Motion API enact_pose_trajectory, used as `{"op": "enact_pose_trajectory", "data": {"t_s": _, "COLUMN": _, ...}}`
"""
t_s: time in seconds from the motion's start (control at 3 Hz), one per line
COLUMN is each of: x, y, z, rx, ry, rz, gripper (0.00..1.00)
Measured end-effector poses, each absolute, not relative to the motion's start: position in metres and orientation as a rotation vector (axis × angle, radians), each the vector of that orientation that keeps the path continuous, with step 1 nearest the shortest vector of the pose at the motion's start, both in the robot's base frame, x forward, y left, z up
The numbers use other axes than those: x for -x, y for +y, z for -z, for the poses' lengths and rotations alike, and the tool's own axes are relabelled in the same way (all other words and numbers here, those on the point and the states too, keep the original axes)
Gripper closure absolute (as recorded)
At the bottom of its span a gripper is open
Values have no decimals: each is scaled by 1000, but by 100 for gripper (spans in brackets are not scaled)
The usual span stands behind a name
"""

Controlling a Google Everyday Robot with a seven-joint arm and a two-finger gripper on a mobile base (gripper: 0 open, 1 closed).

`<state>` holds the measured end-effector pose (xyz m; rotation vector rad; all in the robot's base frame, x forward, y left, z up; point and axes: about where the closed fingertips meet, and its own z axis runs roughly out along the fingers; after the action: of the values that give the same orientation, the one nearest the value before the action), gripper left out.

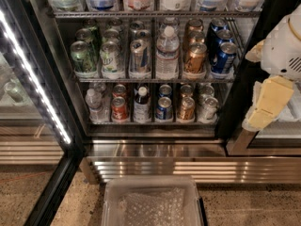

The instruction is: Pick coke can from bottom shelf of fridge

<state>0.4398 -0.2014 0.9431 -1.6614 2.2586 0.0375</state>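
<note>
The fridge [235,93] stands open in front of me. The coke can [119,108], red with white markings and a silver top, stands at the front of the bottom shelf [150,123], second row from the left. A second red can [119,90] stands right behind it. My gripper [264,108], white arm with pale yellow ends, hangs at the right of the view in front of the fridge's black right frame. It is outside the shelves, well right of the coke can and about level with the bottom shelf. It holds nothing that I can see.
On the bottom shelf a small water bottle [94,103] stands left of the coke can and a dark bottle [142,103] right of it, then a blue can [164,108], a copper-brown can [186,108] and a silver can [208,108]. The glass door with LED strip [34,76] stands open at left. A clear plastic bin [151,187] sits on the floor below the steel base [155,166].
</note>
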Motion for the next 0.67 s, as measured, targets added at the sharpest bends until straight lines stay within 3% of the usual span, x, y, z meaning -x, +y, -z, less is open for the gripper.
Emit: {"op": "enact_pose_trajectory", "data": {"t_s": 0.67, "x": -441, "y": -198, "z": -936, "rx": 1645, "ry": 2248, "rz": -46, "gripper": 0}}
